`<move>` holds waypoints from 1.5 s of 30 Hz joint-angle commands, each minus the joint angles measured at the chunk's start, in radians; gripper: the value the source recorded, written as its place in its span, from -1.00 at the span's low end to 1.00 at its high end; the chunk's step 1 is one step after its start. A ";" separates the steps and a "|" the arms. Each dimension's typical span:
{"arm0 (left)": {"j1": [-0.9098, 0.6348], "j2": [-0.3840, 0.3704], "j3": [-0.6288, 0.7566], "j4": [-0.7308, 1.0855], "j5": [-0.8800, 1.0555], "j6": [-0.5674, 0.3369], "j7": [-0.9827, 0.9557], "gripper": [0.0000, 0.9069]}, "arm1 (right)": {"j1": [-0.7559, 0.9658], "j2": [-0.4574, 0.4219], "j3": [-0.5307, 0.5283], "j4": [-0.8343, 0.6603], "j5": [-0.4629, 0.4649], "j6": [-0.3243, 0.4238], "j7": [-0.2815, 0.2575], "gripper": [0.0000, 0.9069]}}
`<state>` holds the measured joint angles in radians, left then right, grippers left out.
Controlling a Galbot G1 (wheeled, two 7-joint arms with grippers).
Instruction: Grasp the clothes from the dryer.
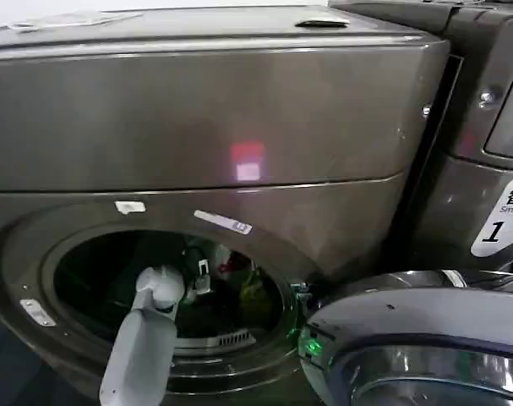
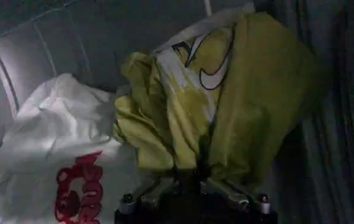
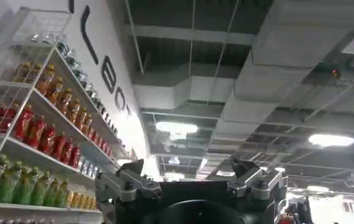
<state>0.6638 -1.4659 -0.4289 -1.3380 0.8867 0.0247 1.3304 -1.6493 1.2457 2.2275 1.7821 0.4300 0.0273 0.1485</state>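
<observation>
Crumpling soft clothes (image 2: 183, 109), left gripper (image 2: 192, 176)

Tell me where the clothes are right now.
The clothes lie inside the dryer drum, seen through the porthole in the head view, right of the left arm. In the left wrist view the left hand is at the yellow-green patch.

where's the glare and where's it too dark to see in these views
Head view: a pinkish-white reflection sits on the dryer front panel, and the drum interior is dim around the left gripper. Left wrist view: low light, yet the clothes read clearly. Right wrist view: ceiling lamps blow out behind the right gripper.
</observation>
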 commanded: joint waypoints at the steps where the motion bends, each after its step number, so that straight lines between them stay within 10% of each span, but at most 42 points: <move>1: 0.001 0.001 -0.001 -0.021 -0.043 0.040 -0.066 -1.00 | 0.000 0.001 -0.001 0.000 0.000 0.000 0.000 1.00; 9: -0.013 -0.018 -0.001 -0.125 -0.301 0.210 -0.540 -1.00 | 0.004 -0.002 -0.004 0.003 0.019 -0.006 -0.001 1.00; 45: 0.029 -0.126 -0.013 -0.335 -0.745 0.446 -1.331 -1.00 | -0.002 0.012 -0.022 0.066 0.088 -0.058 0.000 1.00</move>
<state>0.6950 -1.5828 -0.4399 -1.6456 0.2464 0.4428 0.1500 -1.6507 1.2561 2.2045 1.8461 0.5070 -0.0330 0.1491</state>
